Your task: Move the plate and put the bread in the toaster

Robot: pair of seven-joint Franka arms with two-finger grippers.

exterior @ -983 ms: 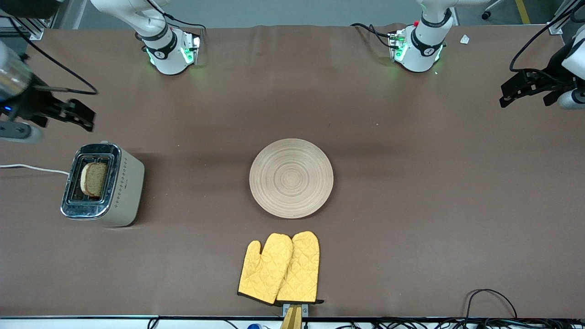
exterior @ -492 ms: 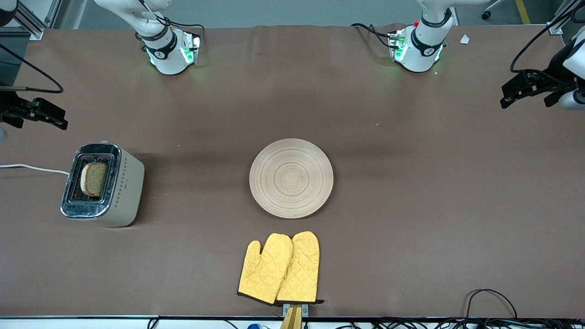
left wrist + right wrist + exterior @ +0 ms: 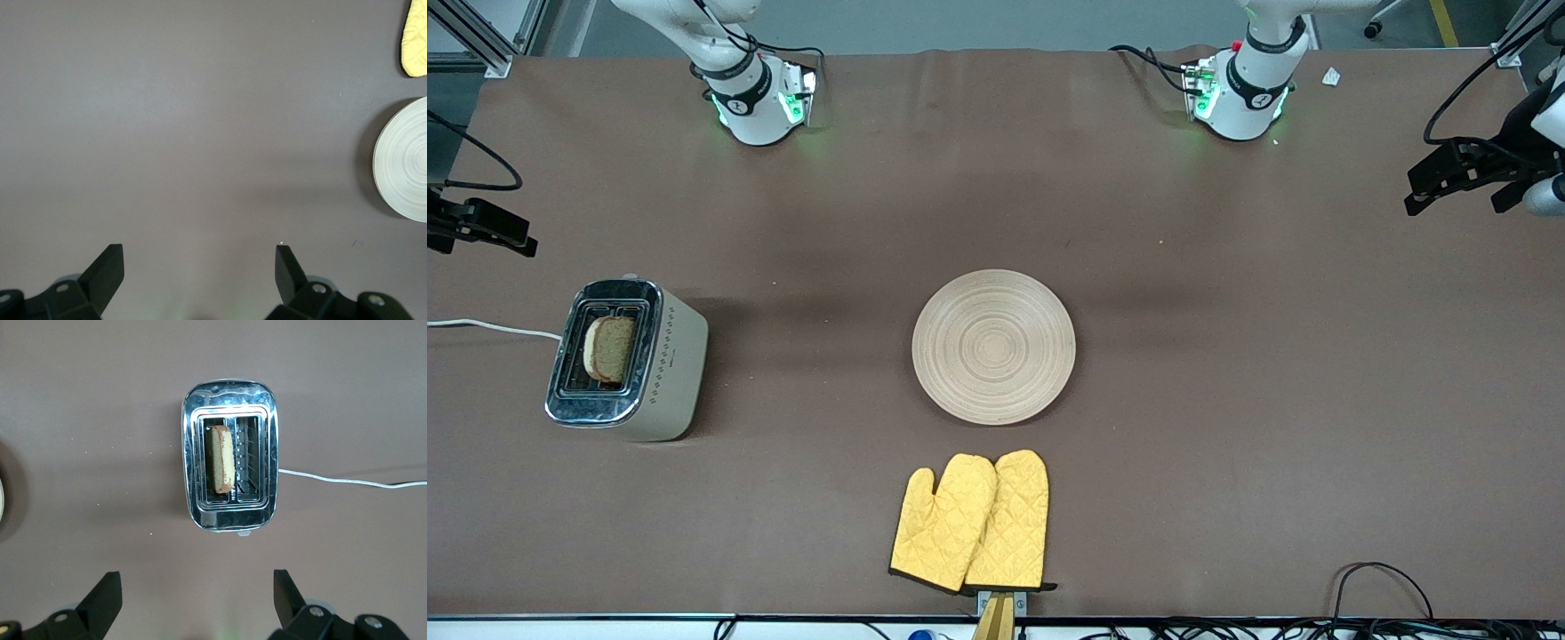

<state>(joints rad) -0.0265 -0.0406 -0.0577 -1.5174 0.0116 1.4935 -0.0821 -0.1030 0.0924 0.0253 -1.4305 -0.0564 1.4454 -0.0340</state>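
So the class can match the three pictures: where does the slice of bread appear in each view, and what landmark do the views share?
Front view: the bread stands in a slot of the toaster, at the right arm's end of the table.
Left wrist view: not in it.
Right wrist view: the bread stands edge-on in one slot.
Shared landmark: the toaster's chrome top, in the front and right wrist views.

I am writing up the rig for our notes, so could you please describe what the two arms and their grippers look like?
Both arms are glossy white with black joint rings and a small black mark near the base; green lights glow at the bases, and black cables run along them. The left gripper and right gripper are matte black, each with two wedge-shaped fingers on a body with round silver screws.
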